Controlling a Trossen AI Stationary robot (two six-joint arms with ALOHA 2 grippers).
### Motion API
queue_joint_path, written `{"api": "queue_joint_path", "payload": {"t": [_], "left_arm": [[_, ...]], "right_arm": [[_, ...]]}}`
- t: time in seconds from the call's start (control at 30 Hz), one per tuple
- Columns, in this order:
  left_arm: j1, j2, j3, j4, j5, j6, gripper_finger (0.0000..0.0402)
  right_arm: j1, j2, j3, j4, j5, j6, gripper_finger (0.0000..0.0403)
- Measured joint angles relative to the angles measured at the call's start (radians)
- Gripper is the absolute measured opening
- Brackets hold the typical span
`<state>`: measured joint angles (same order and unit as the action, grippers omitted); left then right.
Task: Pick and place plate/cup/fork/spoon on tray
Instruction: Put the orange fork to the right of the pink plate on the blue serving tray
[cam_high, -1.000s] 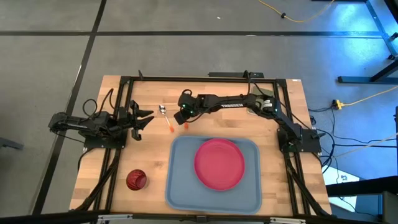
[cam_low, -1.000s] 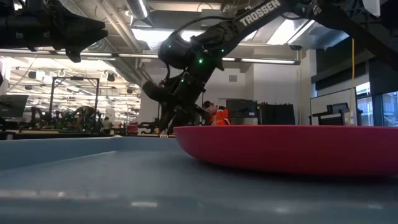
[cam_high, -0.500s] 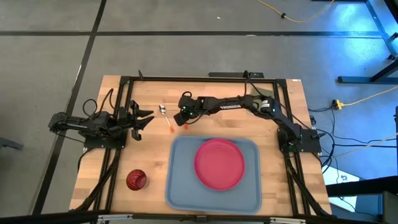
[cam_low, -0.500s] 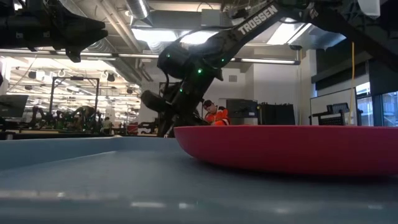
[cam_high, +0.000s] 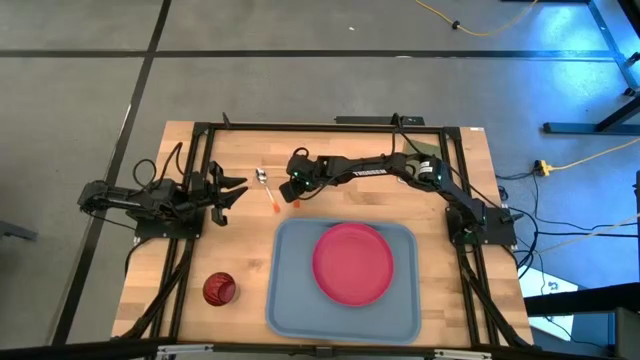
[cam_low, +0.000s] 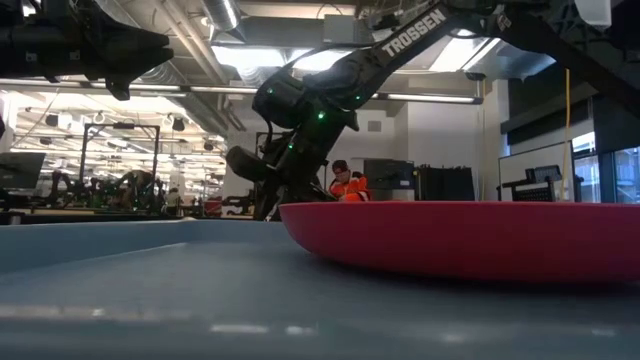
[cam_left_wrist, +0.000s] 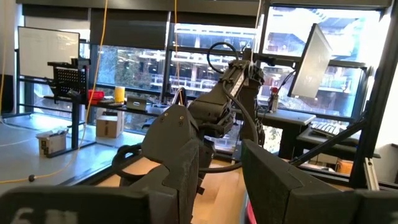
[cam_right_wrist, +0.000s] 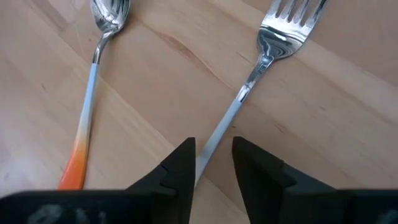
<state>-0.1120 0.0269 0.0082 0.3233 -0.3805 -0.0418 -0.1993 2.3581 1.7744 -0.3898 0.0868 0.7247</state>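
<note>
The pink-red plate (cam_high: 352, 262) lies flat in the light blue tray (cam_high: 290, 300) at the table's near middle. The dark red cup (cam_high: 219, 288) stands on the table left of the tray. The spoon (cam_right_wrist: 93, 74) and the fork (cam_right_wrist: 261, 56) lie side by side on the wood beyond the tray. My right gripper (cam_right_wrist: 214, 165) is low over the fork, open, one finger on either side of the fork's handle (cam_right_wrist: 217, 134). It also shows in the high view (cam_high: 294, 188). My left gripper (cam_high: 232, 192) waits open at the table's left.
The spoon (cam_high: 266, 188) lies just left of my right gripper, its orange handle end toward the tray. Black frame rails (cam_high: 200, 180) run along the table's sides. In the low view a person in orange (cam_low: 350, 185) shows in the room behind the table.
My right gripper has gone down toward the fork and then kept still over it. The fork, spoon, plate and cup have stayed where they were.
</note>
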Motion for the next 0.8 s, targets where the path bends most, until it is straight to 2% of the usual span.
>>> {"api": "queue_joint_path", "payload": {"t": [0.8], "left_arm": [[0.0, 0.0, 0.0, 0.0, 0.0, 0.0, 0.0115]], "right_arm": [[0.014, 0.002, 0.0, 0.022, 0.036, 0.008, 0.011]]}}
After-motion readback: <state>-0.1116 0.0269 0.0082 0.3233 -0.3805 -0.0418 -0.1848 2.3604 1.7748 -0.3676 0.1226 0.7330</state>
